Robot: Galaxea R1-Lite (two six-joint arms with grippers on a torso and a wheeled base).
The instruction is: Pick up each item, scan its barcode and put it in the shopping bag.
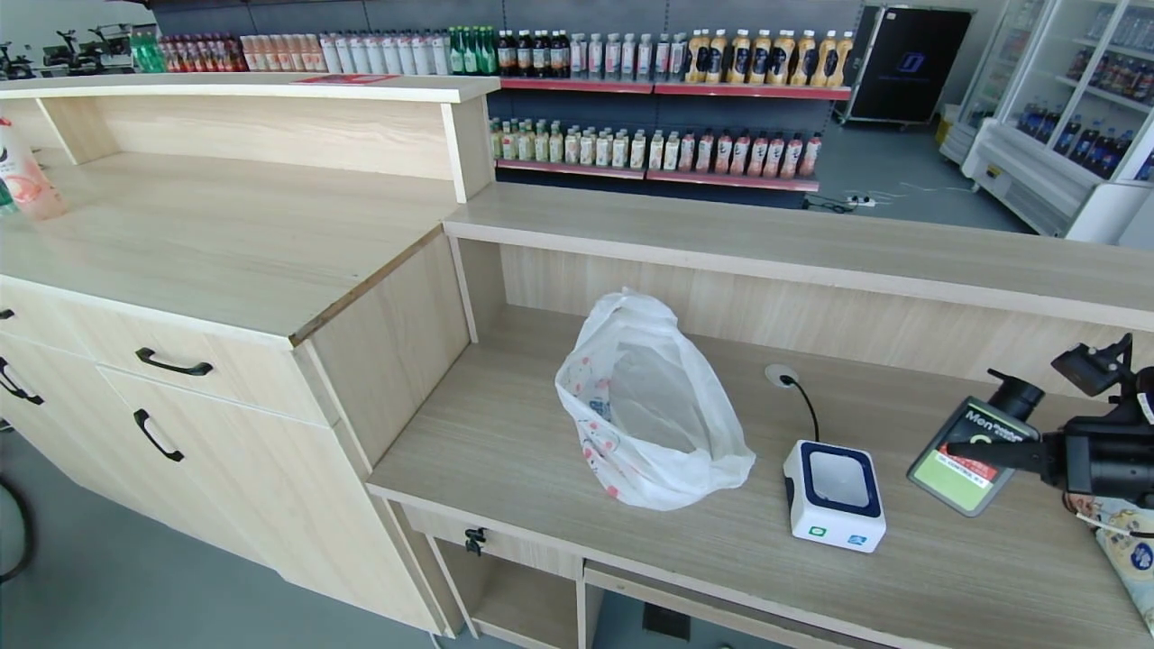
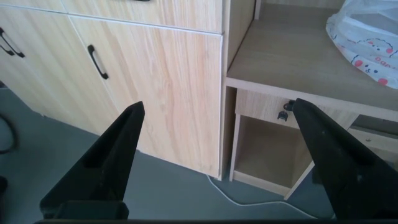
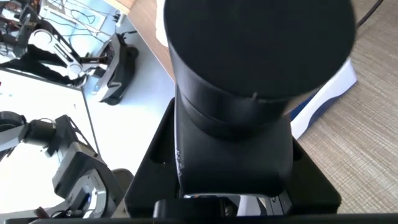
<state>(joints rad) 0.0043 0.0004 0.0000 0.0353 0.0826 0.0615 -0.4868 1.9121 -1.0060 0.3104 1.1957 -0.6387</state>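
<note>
L gripper [image 2: 217, 106] sits closest to its cam: fingers [image 2: 106, 162] spread wide w/ nothing between them, aimed nearly level toward the cabinet doors [image 2: 174, 81]. It is above counter level, well left of the scanner [image 1: 834, 494].

Far left of scanner, on the higher counter step: a pinkish bottle [image 1: 22, 171], upright.

Shopping bag [image 1: 649, 406] is just left of the scanner, near but not touching. White plastic w/ red prints, mouth open toward the cam, slumped on the counter [image 1: 541, 433].

The scanner is a white box w/ a dark-framed window facing up. Its black cable [image 1: 805, 401] runs from its back to a round port in the countertop behind it.

Right of the scanner and above counter level, R gripper [image 1: 969, 446] pinches a bottle w/ a black pump top, one black finger lying across the label face. The bottle is tilted, w/ the green/red label turned up and toward the cam, clear of the scanner. R arm enters from the right edge, forearm roughly level, wrist pointing left toward the scanner.

Further right of the scanner, under that arm: a patterned snack packet [image 1: 1127, 550] lying on the counter.
</note>
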